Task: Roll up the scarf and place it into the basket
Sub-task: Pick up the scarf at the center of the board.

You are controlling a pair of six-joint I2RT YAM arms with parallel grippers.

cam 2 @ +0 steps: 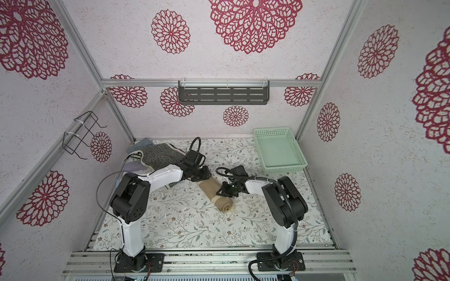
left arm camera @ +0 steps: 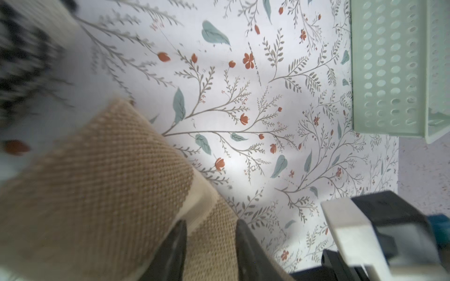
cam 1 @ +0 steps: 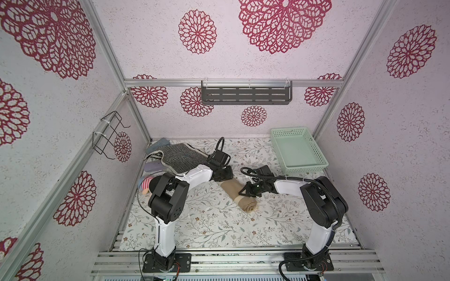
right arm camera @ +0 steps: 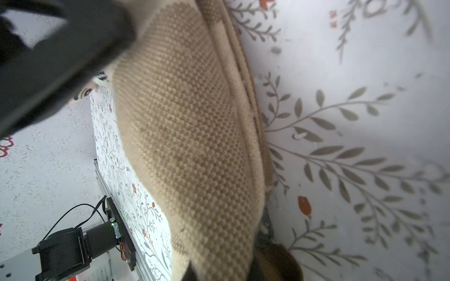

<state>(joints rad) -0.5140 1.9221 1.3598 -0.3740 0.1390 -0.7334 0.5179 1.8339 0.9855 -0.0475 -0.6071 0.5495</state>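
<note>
- Floral table [cam 1: 207, 219]: scarf [cam 1: 244, 200] lies rolled mid-table (rolling looks done), apart from the empty basket [cam 1: 307, 169].
- Right gripper [cam 1: 242, 192] pinches the roll; left gripper [left arm camera: 211, 222] straddles its end, grip unclear.
- Remaining: carrying it over.

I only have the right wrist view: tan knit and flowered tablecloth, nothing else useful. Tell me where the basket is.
Observer: The basket stands at the far right corner of the table, apart from the scarf.
Operator: Report what is in it.
Observer: Nothing. Its smooth floor is bare in both top views.
Operator: Give me the left gripper's position.
Observer: The left gripper is at the scarf's far end, the end away from the arm bases.
</note>
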